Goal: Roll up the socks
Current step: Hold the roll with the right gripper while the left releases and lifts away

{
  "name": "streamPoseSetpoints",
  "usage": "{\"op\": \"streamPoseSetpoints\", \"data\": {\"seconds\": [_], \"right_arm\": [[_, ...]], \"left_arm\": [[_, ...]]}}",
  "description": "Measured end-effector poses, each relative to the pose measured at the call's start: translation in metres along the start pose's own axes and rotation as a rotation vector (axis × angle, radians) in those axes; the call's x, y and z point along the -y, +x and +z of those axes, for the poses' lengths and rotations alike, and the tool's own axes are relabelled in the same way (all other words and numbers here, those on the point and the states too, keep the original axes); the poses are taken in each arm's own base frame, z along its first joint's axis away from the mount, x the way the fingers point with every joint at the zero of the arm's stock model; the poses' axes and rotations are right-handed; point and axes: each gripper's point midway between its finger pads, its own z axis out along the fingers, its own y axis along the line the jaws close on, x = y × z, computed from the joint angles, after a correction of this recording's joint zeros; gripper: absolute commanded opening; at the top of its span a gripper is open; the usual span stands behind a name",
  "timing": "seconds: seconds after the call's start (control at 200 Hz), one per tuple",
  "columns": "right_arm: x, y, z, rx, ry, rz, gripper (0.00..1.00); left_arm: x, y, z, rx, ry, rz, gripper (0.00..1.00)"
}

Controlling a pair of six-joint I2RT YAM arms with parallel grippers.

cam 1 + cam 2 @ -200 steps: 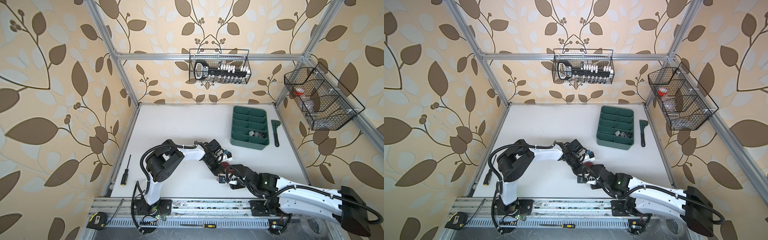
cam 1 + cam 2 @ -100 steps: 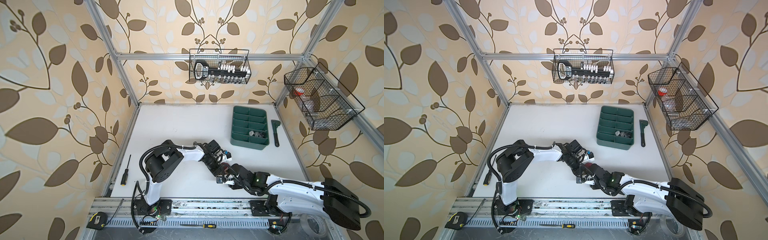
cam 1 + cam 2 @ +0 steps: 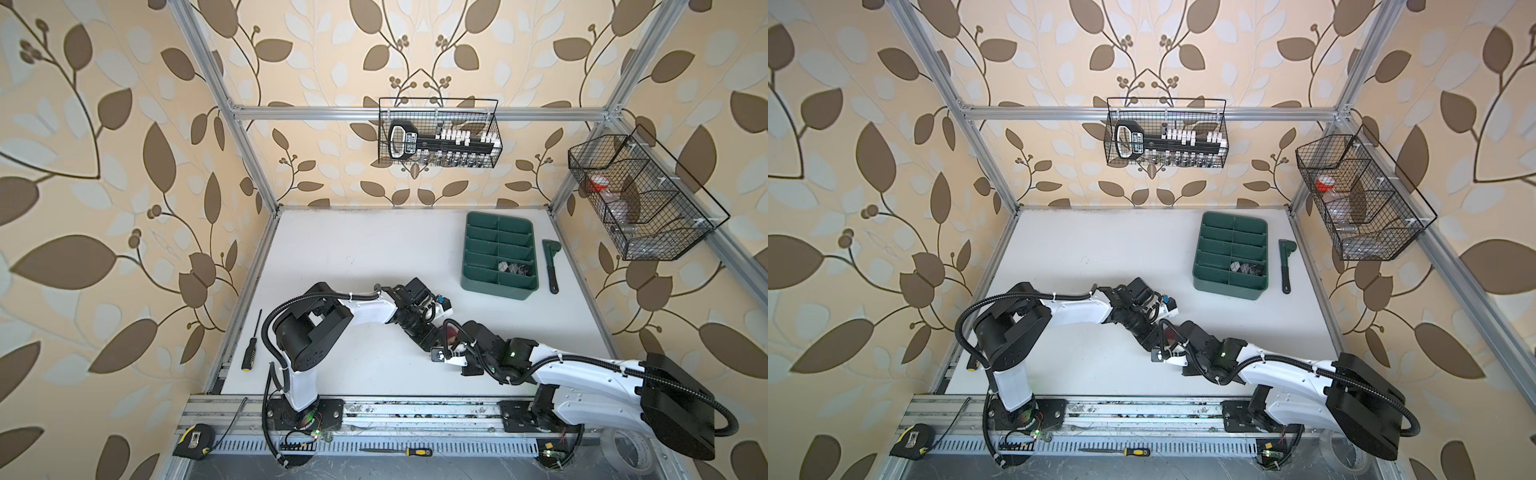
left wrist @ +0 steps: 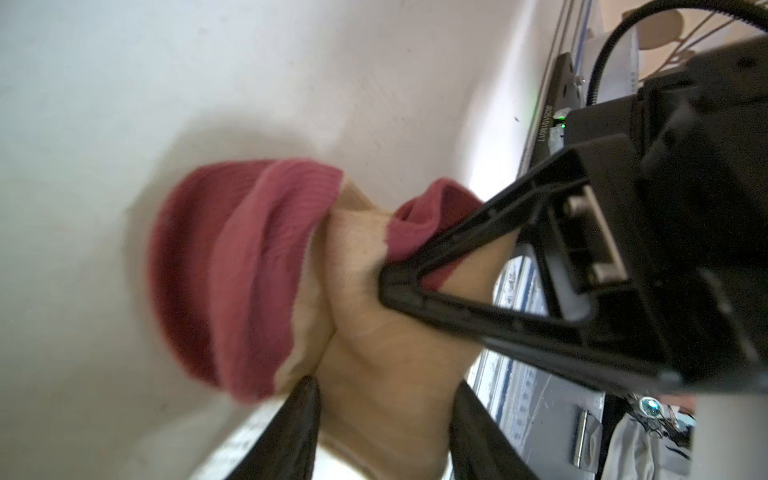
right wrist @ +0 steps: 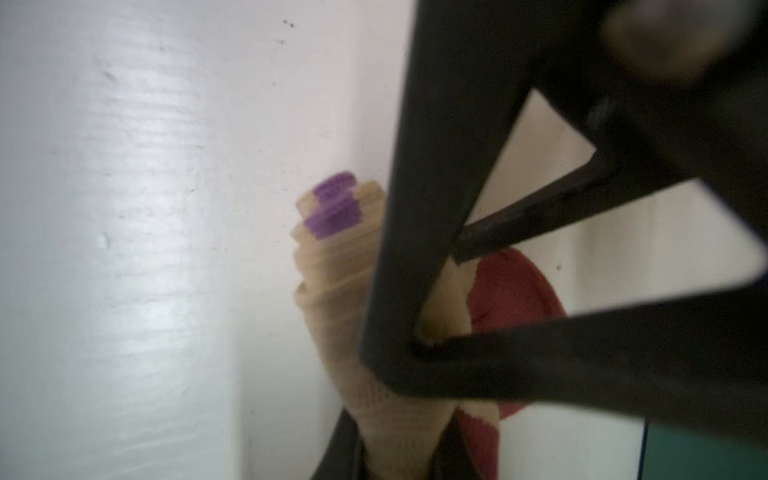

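Right end effector was clenched on the beige sock, pinching its narrow neck low over the surface near the front middle. Meanwhile the left end effector straddled the same bundle, jaws apart with fabric filling the gap; whether it pressed could not be told. The sock looked only bunched, not yet rolled, with the loose ribbed cuff at one end and the maroon toe at the other. The step in hand therefore seemed to be a regrip before rolling the sock up. That move called for one firm hold while the fabric was turned, or the bundle would come loose. A grey patterned bundle appeared to lie in the tray. Against a second earlier, the right end effector had come down closer to the surface.
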Motion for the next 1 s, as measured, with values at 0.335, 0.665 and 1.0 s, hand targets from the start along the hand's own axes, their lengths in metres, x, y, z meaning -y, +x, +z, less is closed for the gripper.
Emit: {"op": "streamPoseSetpoints", "data": {"seconds": [0.335,0.665,1.0], "right_arm": [[0.000,0.000,0.002,-0.007,-0.136,0.101,0.00],[0.010,-0.007,0.010,-0.032,-0.317,0.226,0.00],[0.019,-0.014,0.019,-0.012,-0.493,0.391,0.00]], "left_arm": [[-0.035,-0.014,-0.102,0.282,-0.309,-0.027,0.61],[0.030,-0.043,-0.232,0.721,-0.608,0.407,0.99],[0.067,-0.037,-0.279,0.866,-0.763,0.743,0.99]]}}
